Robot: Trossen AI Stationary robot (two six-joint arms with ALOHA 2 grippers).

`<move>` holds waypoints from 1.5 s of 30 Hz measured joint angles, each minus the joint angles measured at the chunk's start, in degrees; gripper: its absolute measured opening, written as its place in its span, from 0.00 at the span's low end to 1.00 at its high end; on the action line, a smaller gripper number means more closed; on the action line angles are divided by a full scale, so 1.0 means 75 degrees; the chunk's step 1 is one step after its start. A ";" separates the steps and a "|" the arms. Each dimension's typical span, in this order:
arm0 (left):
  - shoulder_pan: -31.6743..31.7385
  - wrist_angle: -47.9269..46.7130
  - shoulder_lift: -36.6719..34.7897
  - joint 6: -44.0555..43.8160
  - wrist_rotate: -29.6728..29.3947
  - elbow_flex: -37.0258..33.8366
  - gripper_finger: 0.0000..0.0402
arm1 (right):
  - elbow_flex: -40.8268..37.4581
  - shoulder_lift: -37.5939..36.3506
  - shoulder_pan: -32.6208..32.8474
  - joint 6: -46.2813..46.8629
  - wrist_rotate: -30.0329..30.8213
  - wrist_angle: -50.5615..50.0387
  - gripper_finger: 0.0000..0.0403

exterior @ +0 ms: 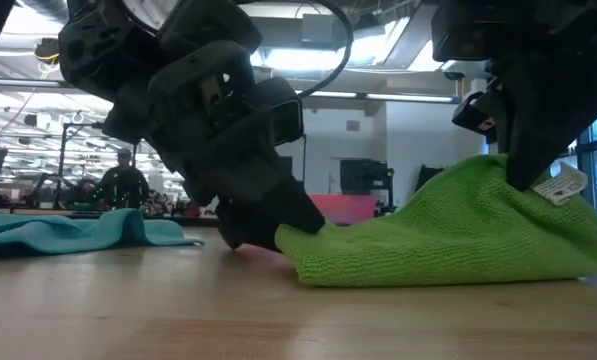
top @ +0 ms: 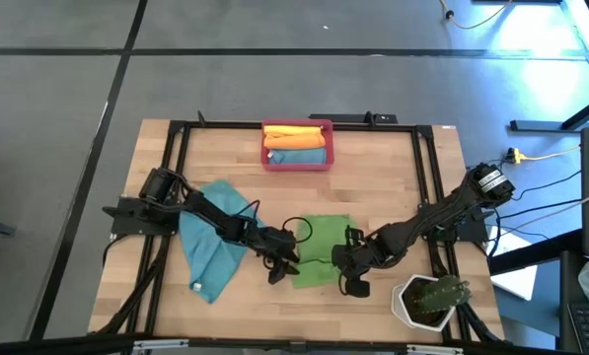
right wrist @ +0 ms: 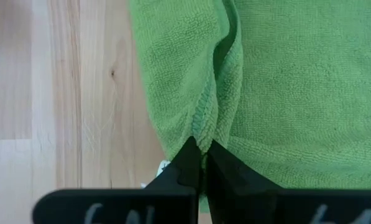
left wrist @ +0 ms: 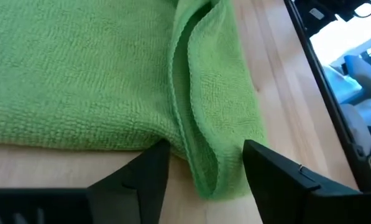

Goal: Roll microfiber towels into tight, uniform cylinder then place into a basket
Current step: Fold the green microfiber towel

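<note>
you are looking at a light wooden table (top: pixel 156 168) with two dark robot arms reaching in toward its middle, one from each side. five microfiber towels show in the overhead view. one green towel (top: pixel 323 248) lies partly folded between the two arms, near the front edge of the table. one teal towel (top: pixel 213 242) lies loose and crumpled under the left arm. one yellow towel, one orange towel (top: pixel 296 135) and one more teal towel (top: pixel 297 156) are rolled and sit side by side inside the single red-pink basket (top: pixel 297 165), which stands at the far edge of the table, well apart from the arms. your left gripper (left wrist: pixel 205 167) is down at the green towel's left edge with its two fingers spread apart, and a folded corner of the cloth lies between them, not pinched. your right gripper (right wrist: pixel 202 163) is at the green towel's right edge with its two fingers pressed together, clamping a raised fold of the green cloth. in the table-level view, that side of the towel is bunched up higher, with a small white tag (exterior: pixel 561 184) showing. one white pot (top: pixel 424 303) holding a green plant stands at the front right corner of the table, beside the right arm.
</note>
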 joint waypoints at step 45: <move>0.0000 -0.2558 -0.2955 0.2109 -0.0600 -0.0006 0.00 | 0.0113 0.0000 -0.0003 -0.0332 0.1181 0.0038 0.03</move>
